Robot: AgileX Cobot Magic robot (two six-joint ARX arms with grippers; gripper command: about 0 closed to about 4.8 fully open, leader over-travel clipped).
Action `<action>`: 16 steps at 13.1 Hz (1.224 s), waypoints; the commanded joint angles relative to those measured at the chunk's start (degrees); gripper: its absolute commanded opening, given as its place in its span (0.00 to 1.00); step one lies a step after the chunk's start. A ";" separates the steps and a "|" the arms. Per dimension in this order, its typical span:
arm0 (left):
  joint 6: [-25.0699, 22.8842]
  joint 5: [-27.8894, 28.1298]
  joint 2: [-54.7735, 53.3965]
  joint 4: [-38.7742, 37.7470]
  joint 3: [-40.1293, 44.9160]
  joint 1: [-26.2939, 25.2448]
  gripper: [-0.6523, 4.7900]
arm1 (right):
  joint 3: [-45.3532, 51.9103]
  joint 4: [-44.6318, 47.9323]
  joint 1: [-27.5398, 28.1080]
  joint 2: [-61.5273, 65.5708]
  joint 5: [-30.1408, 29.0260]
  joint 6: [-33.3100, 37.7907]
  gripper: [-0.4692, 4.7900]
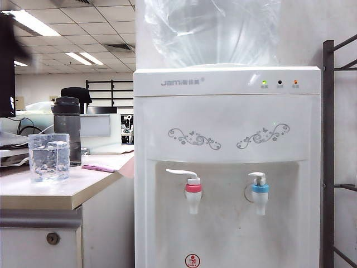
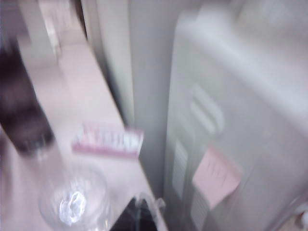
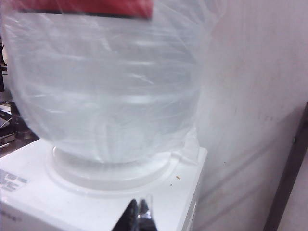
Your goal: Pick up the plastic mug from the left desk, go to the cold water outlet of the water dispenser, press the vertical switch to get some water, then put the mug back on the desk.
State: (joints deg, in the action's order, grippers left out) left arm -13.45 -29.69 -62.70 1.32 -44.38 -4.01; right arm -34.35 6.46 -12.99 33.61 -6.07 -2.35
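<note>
The plastic mug (image 1: 49,157) stands upright on the left desk (image 1: 53,192), holding water, with nothing touching it. In the blurred left wrist view the mug (image 2: 72,202) appears from above; my left gripper (image 2: 139,219) is beside it, apart from it, shut and holding nothing. The water dispenser (image 1: 226,128) fills the middle of the exterior view. Its cold water outlet (image 1: 260,195) has a blue collar and the curled vertical switch (image 1: 257,177) on top. My right gripper (image 3: 140,215) is shut and empty above the dispenser's top (image 3: 183,187). Only my left gripper shows in the exterior view.
A dark bottle (image 1: 67,131) stands just behind the mug. A pink notepad (image 1: 100,167) lies near the desk's edge by the dispenser. The red-collared tap (image 1: 193,192) sits left of the blue one. A big clear bottle (image 3: 106,82) tops the dispenser. A dark rack (image 1: 329,156) stands at right.
</note>
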 commanded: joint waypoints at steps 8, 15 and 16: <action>9.97 23.10 54.16 -5.95 34.14 3.63 0.11 | 16.66 -27.80 0.07 -33.42 7.43 2.36 0.09; 10.49 21.29 62.55 0.13 43.93 2.32 0.11 | 16.66 -27.80 0.07 -33.42 7.43 2.36 0.09; 10.47 25.16 62.55 0.15 43.93 3.15 0.11 | 16.66 -27.78 0.07 -33.42 7.43 2.36 0.09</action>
State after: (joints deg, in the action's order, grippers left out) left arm -2.96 -7.16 -0.19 0.75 -0.47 -1.48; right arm -17.47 -22.02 -12.97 0.19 1.37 -0.25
